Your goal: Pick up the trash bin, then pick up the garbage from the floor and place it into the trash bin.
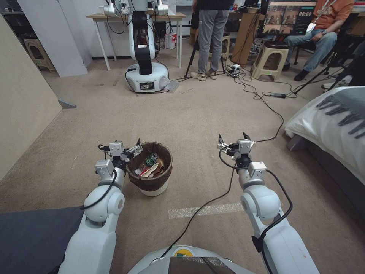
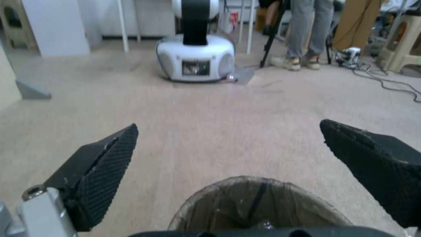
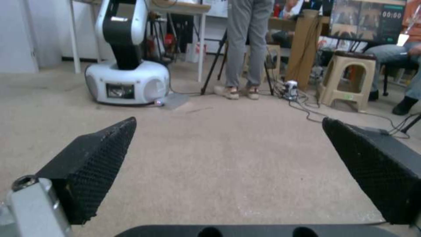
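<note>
Looking down over my two white arms, I count one beige carpet [image 1: 197,114], matted and flat, spread under everything. One other robot [image 1: 146,57] stands far ahead on a round white base, with one pale plastic stool [image 1: 268,59] well to its right.

One trash bin [image 1: 152,167] sits upright on the carpet between my arms, just beside my left one: a small round white bucket, its dark brown translucent bag folded over the rim. The garbage [image 1: 150,166] lies inside it, a green-labelled clear bottle among crumpled red-and-white and brown paper scraps; I cannot count those apart.

My left gripper [image 1: 134,149] hangs at the bin's rim, its two black, cross-hatched wedge fingers [image 2: 105,171] spread wide around nothing. My right gripper [image 1: 232,141] hovers over bare carpet, well apart from the bin, its two fingers [image 3: 94,161] likewise parted and empty.
</note>
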Robot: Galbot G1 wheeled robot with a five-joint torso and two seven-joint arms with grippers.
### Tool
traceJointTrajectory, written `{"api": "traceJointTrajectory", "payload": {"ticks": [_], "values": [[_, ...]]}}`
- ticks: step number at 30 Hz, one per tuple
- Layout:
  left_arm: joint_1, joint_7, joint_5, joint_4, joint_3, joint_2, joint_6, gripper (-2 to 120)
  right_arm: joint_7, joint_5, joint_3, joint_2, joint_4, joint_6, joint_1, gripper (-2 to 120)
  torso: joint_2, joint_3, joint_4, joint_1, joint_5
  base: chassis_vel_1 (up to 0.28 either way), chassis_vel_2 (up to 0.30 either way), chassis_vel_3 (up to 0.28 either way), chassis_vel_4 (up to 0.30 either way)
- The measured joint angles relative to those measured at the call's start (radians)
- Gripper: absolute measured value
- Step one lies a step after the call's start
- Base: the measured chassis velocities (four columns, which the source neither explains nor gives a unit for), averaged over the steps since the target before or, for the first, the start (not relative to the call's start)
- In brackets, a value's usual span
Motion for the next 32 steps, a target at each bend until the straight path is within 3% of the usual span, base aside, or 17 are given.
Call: {"api": "traceJointTrajectory", "payload": {"ticks": [1, 4, 5, 8, 11, 32], "values": [[0.0, 0.0, 0.0, 0.0, 0.0, 0.0, 0.0, 100, 0.0, 0.0, 0.0, 0.0, 0.0, 0.0, 0.0, 100, 0.0, 0.0, 0.0, 0.0, 0.0, 0.0, 0.0, 0.0, 0.0], [0.069, 0.126, 0.169, -0.032, 0.001, 0.004, -0.159, 100, -0.01, -0.019, 0.011, 0.008, 0.006, 0.063, -0.024, 100, 0.0, 0.0, 0.0003, 0.0, -0.0004, 0.0, 0.0, 0.0, 0.0], [0.069, 0.126, 0.169, -0.032, 0.001, 0.004, -0.159, 100, -0.01, -0.019, 0.011, 0.008, 0.006, 0.063, -0.024, 100, 0.0, 0.0, 0.0003, 0.0, -0.0004, 0.0, 0.0, 0.0, 0.0], [0.136, 0.166, 0.261, -0.067, 0.009, -0.012, -0.279, 100, -0.022, -0.036, 0.023, 0.021, 0.013, 0.116, -0.052, 100, 0.0, 0.0, 0.0002, 0.0, -0.0005, 0.0, 0.0, 0.0, 0.0], [0.161, 0.173, 0.294, -0.083, 0.01, -0.022, -0.314, 100, -0.026, -0.038, 0.026, 0.029, 0.019, 0.136, -0.07, 100, 0.0, 0.0, 0.0002, 0.0, -0.0006, 0.0, 0.0, 0.0, 0.0], [0.191, 0.169, 0.316, -0.094, 0.012, -0.03, -0.342, 100, -0.066, -0.077, 0.037, 0.048, 0.018, 0.184, -0.1, 100, 0.0, 0.0, 0.0002, 0.0, -0.0006, 0.0, 0.0, 0.0, 0.0]]}}
